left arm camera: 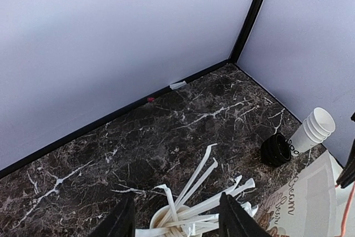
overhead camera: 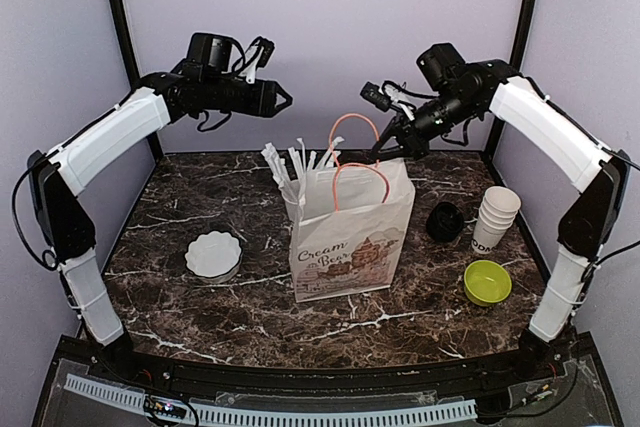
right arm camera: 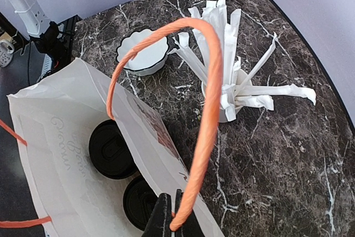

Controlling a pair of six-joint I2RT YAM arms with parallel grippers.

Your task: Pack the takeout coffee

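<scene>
Right jaws pinch orange handle; lidded cups below (inside bag).

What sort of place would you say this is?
Likely a mock café takeout counter in a robot booth: white printed paper bag with orange handles, white cup of wrapped straws, stacked white paper cups.

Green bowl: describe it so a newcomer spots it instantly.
Start at the paper bag standing mid-table and look toward the right arm. Just nearer the arm bases than the stack of white cups sits the green bowl. It alone is lime green; the other dish is white.
</scene>
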